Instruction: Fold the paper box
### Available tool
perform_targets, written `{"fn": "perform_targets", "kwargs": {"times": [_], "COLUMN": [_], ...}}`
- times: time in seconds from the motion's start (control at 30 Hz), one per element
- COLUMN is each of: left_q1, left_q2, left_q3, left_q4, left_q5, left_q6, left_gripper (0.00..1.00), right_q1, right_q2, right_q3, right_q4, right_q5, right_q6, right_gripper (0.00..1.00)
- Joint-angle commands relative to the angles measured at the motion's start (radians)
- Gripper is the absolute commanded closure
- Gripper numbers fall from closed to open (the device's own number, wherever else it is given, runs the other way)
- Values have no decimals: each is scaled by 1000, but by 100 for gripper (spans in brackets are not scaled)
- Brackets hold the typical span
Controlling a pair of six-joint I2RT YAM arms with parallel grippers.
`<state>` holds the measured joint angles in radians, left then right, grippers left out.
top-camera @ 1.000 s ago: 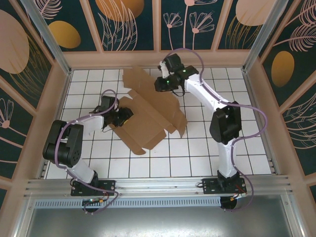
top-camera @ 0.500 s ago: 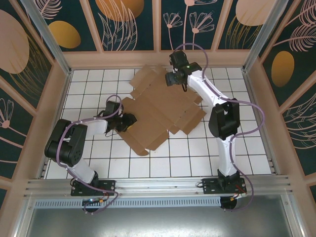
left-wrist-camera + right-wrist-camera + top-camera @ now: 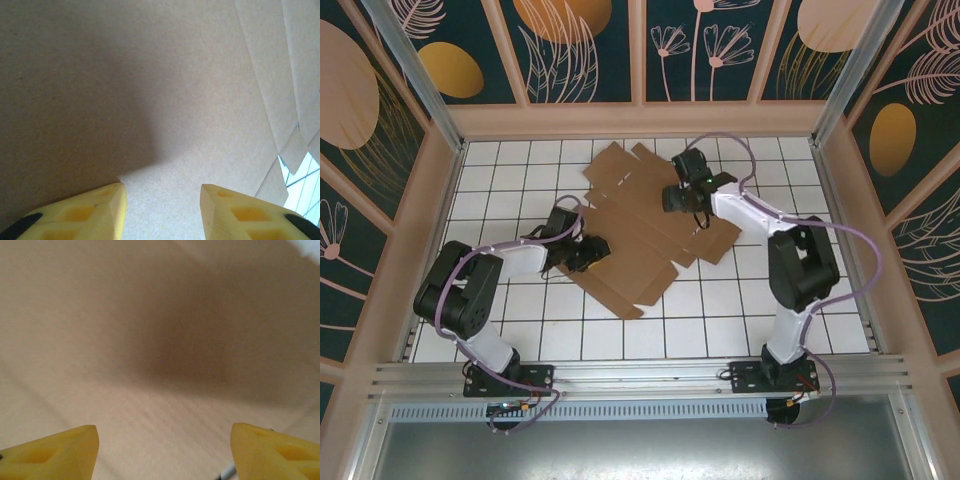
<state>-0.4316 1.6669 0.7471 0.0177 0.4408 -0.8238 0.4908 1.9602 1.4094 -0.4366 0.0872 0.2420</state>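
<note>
- White square tiles with dark grout lines cover the table [image 3: 740,320], which is fenced by pale wooden rails [image 3: 640,118] and teal wall panels [image 3: 590,50] painted with orange discs and pale leaf outlines.
- The paper box [image 3: 640,235] lies opened out as a flat brown die-cut sheet in the middle of the table. It is turned on a diagonal, with flaps reaching toward the far wall and one corner pointing toward the near edge.
- The left gripper [image 3: 592,250] sits low over the sheet's left edge, its arm bending in from the left side.
- Seen from the left wrist, its yellow fingers [image 3: 95,212] stand apart with bare cardboard showing between them. The jaws are parted and clamp nothing. Straight flap edges run along the right of that view, and a sliver of tiled table shows at the lower right.
- The right gripper [image 3: 682,195] is over the far right part of the sheet, pointing down at it.
- Seen from the right wrist, its two yellow fingertips [image 3: 55,450] are spread wide with nothing held between them. Beyond them is blurred cardboard with a dark shadow.
- Whether either gripper's tips touch the cardboard cannot be told.
</note>
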Motion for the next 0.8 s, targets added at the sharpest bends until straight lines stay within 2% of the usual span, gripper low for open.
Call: {"fn": "perform_targets", "kwargs": {"times": [0.0,0.13,0.37,0.6,0.77], "left_q1": [-72,-166,-230,-211,-102], "left_q2": [5,34,41,-110,-93], "left_q3": [-15,4,61,216,332], "left_q4": [-97,-84,-30,-167,-178], "left_q5": [66,90,90,-47,-62], "left_q6": [64,92,86,162,122], "left_gripper": [53,52,51,49,51], "right_q1": [-12,-10,33,79,70], "right_q2": [85,192,256,174,91], "right_q3": [74,160,186,1,-67], "right_q4": [45,32,12,98,184], "right_q5": [-80,-214,-293,-364,-434], "right_q6": [-16,-63,-176,-240,-204], "right_gripper": [29,29,31,36,37]}}
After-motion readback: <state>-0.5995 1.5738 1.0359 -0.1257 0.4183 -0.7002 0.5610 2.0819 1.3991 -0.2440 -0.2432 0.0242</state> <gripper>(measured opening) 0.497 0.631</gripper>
